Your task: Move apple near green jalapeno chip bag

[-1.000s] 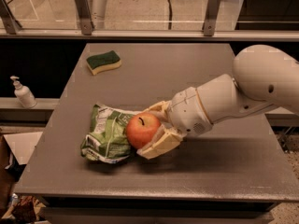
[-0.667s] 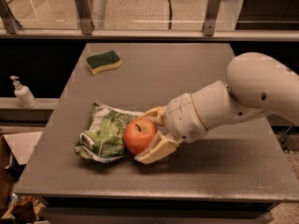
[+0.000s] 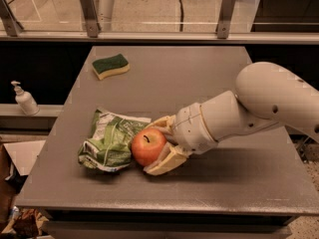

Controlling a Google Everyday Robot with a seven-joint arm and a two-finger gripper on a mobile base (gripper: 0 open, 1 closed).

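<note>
I have the gripper point(image 3: 151, 149) low over the near-left part of the grey table point(image 3: 199, 83), reaching in from the right on the end of the thick white arm point(image 3: 259, 103). Its two tan fingers point(image 3: 167, 161) sit on either side of the apple point(image 3: 148, 146), one along the far side and one along the near side, and they are closed against it, so I read the apple as clamped between them. The apple is red-orange, with its short dark stem facing up toward the camera. I cannot tell whether its underside rests on the tabletop or hangs just above it.

The apple is right up against the chip bag point(image 3: 107, 141), touching or slightly overlapping the bag's right edge. The bag is a crumpled green and white packet lying flat on the table, to the left of the apple.

A sponge point(image 3: 110, 65), green on top and yellow below, lies well apart from both, toward the far-left part of the table. Off the table to the left, a white pump bottle point(image 3: 24, 99) stands on a lower ledge.
</note>
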